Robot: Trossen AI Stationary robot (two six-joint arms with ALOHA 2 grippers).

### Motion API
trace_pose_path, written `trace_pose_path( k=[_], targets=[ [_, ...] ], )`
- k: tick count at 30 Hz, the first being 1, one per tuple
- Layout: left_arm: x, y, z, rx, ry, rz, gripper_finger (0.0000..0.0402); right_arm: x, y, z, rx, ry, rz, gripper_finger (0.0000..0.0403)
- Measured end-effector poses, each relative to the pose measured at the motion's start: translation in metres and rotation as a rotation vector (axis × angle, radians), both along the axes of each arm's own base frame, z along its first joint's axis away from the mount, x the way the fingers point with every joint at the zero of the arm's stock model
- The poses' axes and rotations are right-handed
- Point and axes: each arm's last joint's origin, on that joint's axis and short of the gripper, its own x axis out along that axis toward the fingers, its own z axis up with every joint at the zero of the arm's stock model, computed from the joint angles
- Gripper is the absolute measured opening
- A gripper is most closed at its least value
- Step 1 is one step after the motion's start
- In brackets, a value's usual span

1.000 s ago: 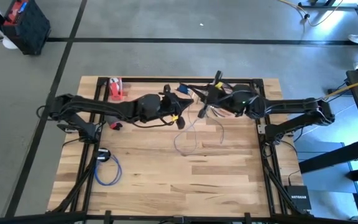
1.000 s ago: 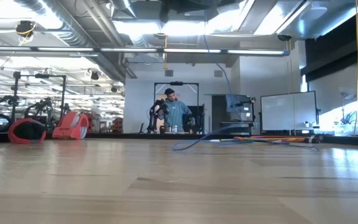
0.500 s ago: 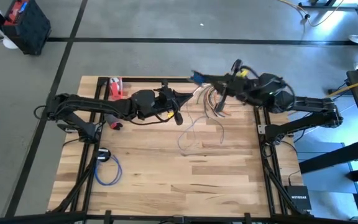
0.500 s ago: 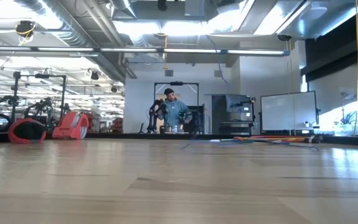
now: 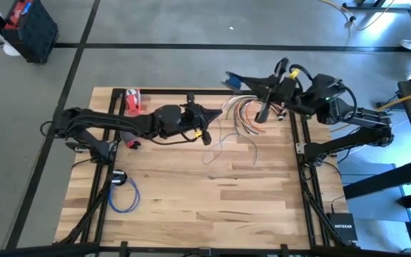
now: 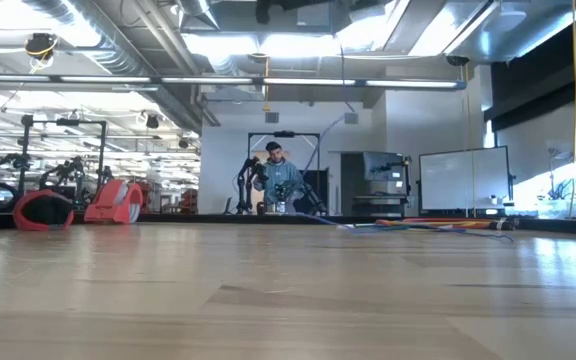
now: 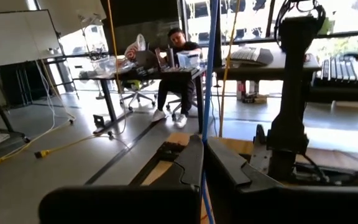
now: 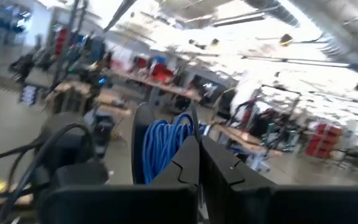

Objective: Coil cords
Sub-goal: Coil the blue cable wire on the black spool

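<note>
The right gripper (image 5: 228,77), lifted past the table's (image 5: 191,200) far edge, has its jaws pinched on the rim of a spool of blue cord (image 8: 163,146). The left gripper (image 5: 216,116), over the table's far middle, has its jaws closed on a strand of that blue cord (image 7: 209,93), which runs straight up between its fingers (image 7: 191,163). Loose cords (image 5: 242,114) in red, orange and white lie between the two grippers. A second blue coil (image 5: 123,196) lies near the left edge. A black box (image 5: 341,228) off the near right corner reads NETGEAR.

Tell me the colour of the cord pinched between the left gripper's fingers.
Blue: the thin cord, clearest in the left wrist view.
</note>
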Motion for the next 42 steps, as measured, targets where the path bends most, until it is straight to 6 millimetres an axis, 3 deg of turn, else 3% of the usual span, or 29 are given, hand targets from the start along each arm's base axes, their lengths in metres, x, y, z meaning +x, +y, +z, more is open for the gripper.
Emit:
trace_pose_path(
  k=[7,13,17,22,27,31,42],
  targets=[
    [-0.01,0.013,0.002,0.005,0.042,0.04,0.0001,0.003,0.002,-0.021,0.005,0.226,0.085,0.0005],
    [-0.044,0.023,0.037,-0.035,-0.034,0.091,0.0001,0.01,0.002,-0.047,-0.029,0.465,0.088,0.0005],
    [-0.057,0.021,0.05,-0.069,-0.076,0.08,0.0001,0.02,-0.001,-0.059,-0.043,0.562,0.023,0.0005],
    [-0.057,0.016,0.052,-0.106,-0.103,0.023,0.0001,0.047,-0.007,-0.079,-0.08,0.664,-0.134,0.0005],
    [-0.054,0.009,0.049,-0.136,-0.103,0.0,0.0001,0.075,-0.012,-0.092,-0.125,0.678,-0.28,0.0005],
    [-0.053,0.001,0.05,-0.138,-0.108,-0.037,0.0001,0.092,-0.013,-0.096,-0.136,0.628,-0.297,0.0005],
    [-0.025,-0.008,0.034,-0.102,-0.144,-0.065,0.0001,0.104,-0.011,-0.081,-0.072,0.37,-0.181,0.0005]
  ],
)
